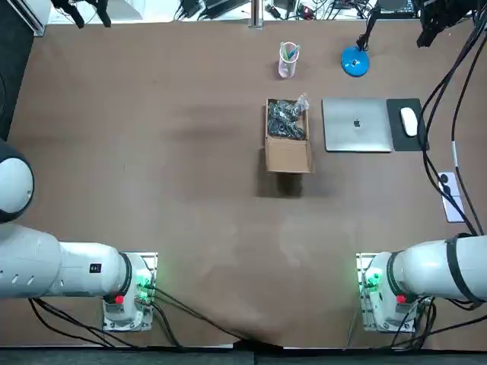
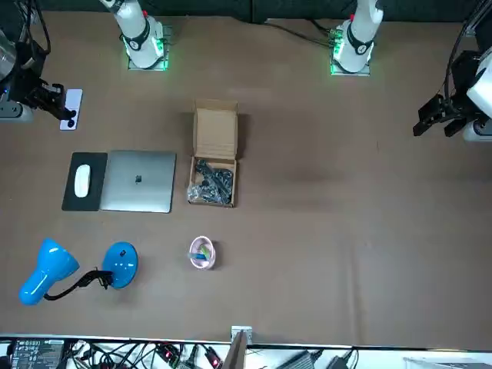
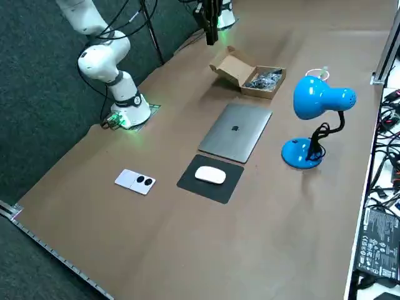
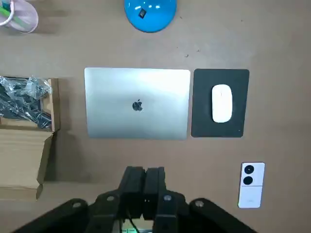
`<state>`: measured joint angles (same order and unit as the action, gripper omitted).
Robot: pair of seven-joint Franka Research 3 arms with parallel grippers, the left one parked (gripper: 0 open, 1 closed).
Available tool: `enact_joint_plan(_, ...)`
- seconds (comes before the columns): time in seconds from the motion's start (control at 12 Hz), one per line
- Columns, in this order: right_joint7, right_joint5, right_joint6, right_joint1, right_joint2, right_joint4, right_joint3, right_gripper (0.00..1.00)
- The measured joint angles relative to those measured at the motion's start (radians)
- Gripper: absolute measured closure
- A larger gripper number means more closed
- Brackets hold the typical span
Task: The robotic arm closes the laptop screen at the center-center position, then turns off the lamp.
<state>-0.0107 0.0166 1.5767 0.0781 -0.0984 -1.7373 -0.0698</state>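
One claw (image 4: 145,170), seemingly clenched empty, hangs high near the closed laptop (image 4: 137,103).

The brown table (image 1: 152,152) bears a laptop (image 1: 357,125), mouse pad (image 1: 403,141), lamp (image 1: 354,61), box (image 1: 288,156), cup (image 1: 286,70), white device (image 1: 450,196).

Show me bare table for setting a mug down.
Bare: the brown table left of the open cardboard box, and the strip between the closed silver laptop and the arm bases. Crowded: far right, around the blue desk lamp, pink cup and black mouse pad, where the shut right tool hangs above.
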Motion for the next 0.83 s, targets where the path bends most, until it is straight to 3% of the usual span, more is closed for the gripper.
enact_joint_plan(0.08,-0.003,0.0,0.0,0.0,0.0,0.001,0.0,0.93)
enact_joint_plan(0.42,-0.042,0.0,0.0,-0.001,0.003,0.01,0.0,0.48)
enact_joint_plan(0.5,-0.046,0.0,0.0,-0.001,0.004,0.013,0.0,0.42)
enact_joint_plan(0.75,-0.052,0.0,0.0,-0.001,0.011,0.019,0.0,0.07)
enact_joint_plan(0.83,-0.052,0.0,0.0,0.0,0.013,0.02,0.0,0.0)
